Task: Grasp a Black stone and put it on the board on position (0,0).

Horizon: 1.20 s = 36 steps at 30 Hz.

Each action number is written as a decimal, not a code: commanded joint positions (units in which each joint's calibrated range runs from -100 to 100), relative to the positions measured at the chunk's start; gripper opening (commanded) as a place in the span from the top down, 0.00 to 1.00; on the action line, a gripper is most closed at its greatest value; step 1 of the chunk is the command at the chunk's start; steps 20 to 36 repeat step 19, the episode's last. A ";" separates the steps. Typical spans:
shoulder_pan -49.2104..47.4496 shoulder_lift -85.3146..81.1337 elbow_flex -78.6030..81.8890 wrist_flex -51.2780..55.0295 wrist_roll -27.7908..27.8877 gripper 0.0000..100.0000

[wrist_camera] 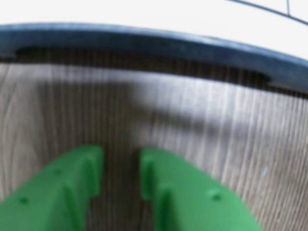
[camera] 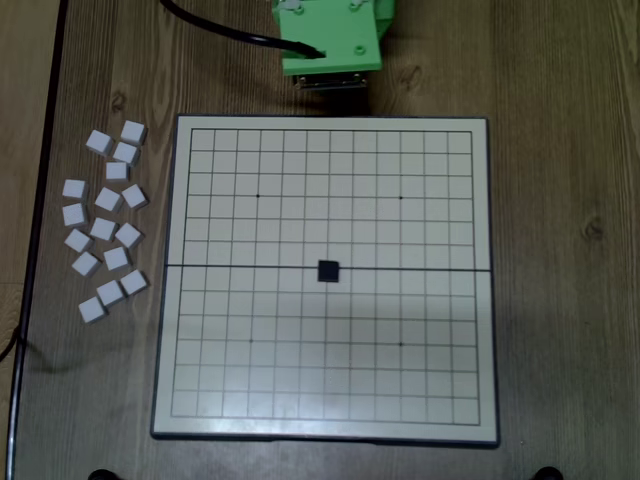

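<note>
The Black stone point(camera: 328, 271) lies on the board point(camera: 200, 400) at the centre intersection on the middle fold line. No other black block shows. In the overhead view only the arm's green body point(camera: 330, 40) shows, beyond the board's top edge, well away from the stone. In the wrist view my gripper point(wrist_camera: 121, 154) hangs over bare wooden table just short of the board's dark frame point(wrist_camera: 144, 41). Its two green fingers point(wrist_camera: 72, 187) stand a narrow gap apart with nothing between them.
Several pale white square blocks point(camera: 105, 225) lie scattered on the wooden table left of the board. A black cable point(camera: 215, 30) runs to the arm at the top. A dark strip point(camera: 40, 200) runs down the table's left side.
</note>
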 commanded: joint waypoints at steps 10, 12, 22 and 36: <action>-0.75 -8.37 1.51 11.38 2.00 0.94; -1.39 -8.96 1.51 11.63 2.10 0.94; -1.75 -12.44 1.51 13.20 2.64 0.94; -1.75 -12.44 1.51 13.20 2.64 0.94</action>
